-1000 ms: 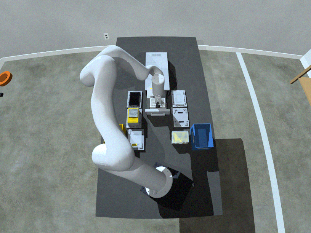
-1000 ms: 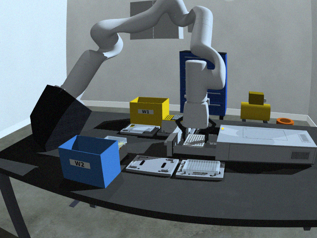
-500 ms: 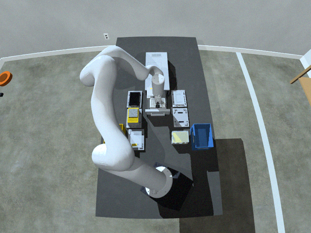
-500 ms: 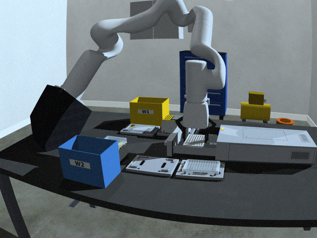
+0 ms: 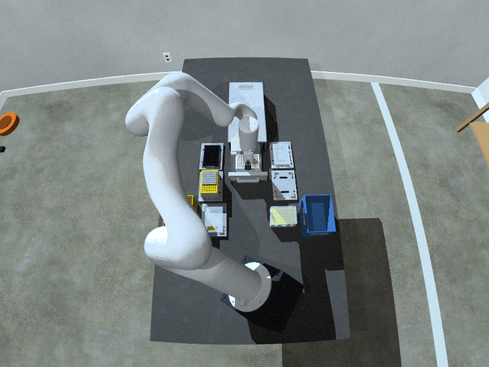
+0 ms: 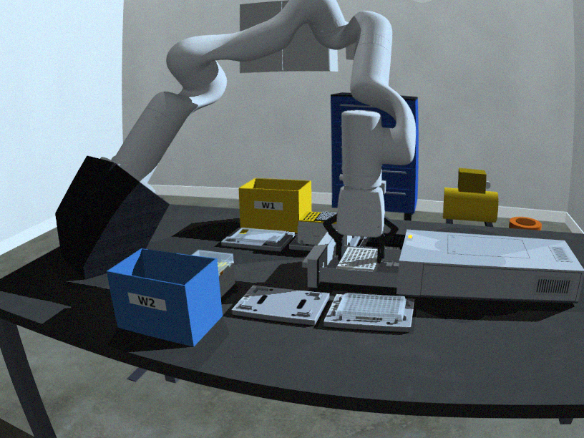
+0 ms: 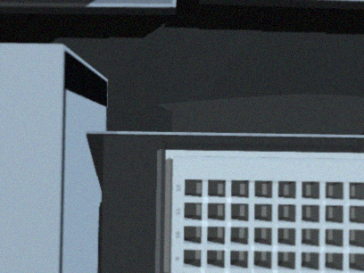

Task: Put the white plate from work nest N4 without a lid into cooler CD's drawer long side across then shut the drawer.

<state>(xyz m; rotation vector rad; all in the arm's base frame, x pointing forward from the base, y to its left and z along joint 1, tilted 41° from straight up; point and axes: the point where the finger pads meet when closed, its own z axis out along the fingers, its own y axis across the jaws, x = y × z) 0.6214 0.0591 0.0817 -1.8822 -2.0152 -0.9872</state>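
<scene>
The white plate [image 5: 244, 164] is down inside the open drawer [image 5: 247, 173] of the grey cooler CD [image 5: 250, 106], with its long side across the drawer. My gripper [image 5: 247, 165] stands straight over it and is shut on the white plate [image 6: 358, 258], fingers on either side [image 6: 358, 250]. The cooler's lamp [image 6: 410, 236] is lit yellow. The wrist view shows the plate's wells [image 7: 268, 214] close up and the drawer's front panel [image 7: 45, 156] to the left. I cannot tell whether the plate rests on the drawer floor.
Right of the drawer are an empty nest [image 5: 284, 184] and a nest with a clear plate [image 5: 281, 155]. To the left are a black plate [image 5: 211, 155] and a yellow plate [image 5: 209, 182]. The blue bin W2 [image 5: 317, 215] and the yellow bin W1 [image 6: 274, 203] stand nearer the arm's base.
</scene>
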